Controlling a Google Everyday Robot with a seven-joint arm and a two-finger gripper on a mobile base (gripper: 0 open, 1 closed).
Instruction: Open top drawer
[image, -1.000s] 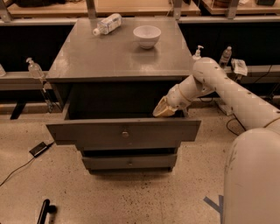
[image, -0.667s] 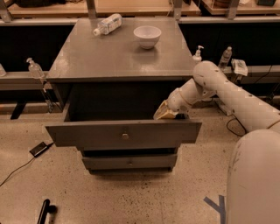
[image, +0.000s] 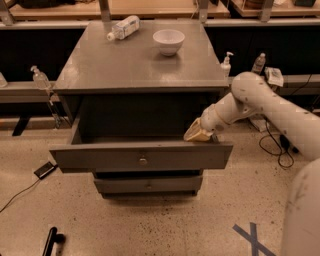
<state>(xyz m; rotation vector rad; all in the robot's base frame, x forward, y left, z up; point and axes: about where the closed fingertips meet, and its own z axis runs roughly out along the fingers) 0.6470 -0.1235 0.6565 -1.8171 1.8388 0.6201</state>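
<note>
**Clearly open: top drawer sitting far out of the cabinet, gripper at its right end**

Nearest, a blue tape cross (image: 252, 238) is lying on the speckled floor at lower right, and a small dark flat object (image: 44, 169) is lying at left with a cable running from it. Just behind, the top drawer (image: 100, 157) is standing well out from the grey cabinet (image: 140, 67), its wide front panel carrying one round knob (image: 143, 161). A narrower lower drawer (image: 148, 184) is sitting closed beneath it. The white arm (image: 260, 100) is reaching in from the right, and its tan gripper (image: 196, 135) is resting at the right end of the top drawer, just behind the front panel's upper edge. The gripper is shut. Farther back, a white bowl (image: 168, 41) is standing upright on the cabinet, and a plastic bottle (image: 123, 27) is lying on its side near the rear edge. Pump bottles (image: 40, 78) are standing on low ledges on both sides.
</note>
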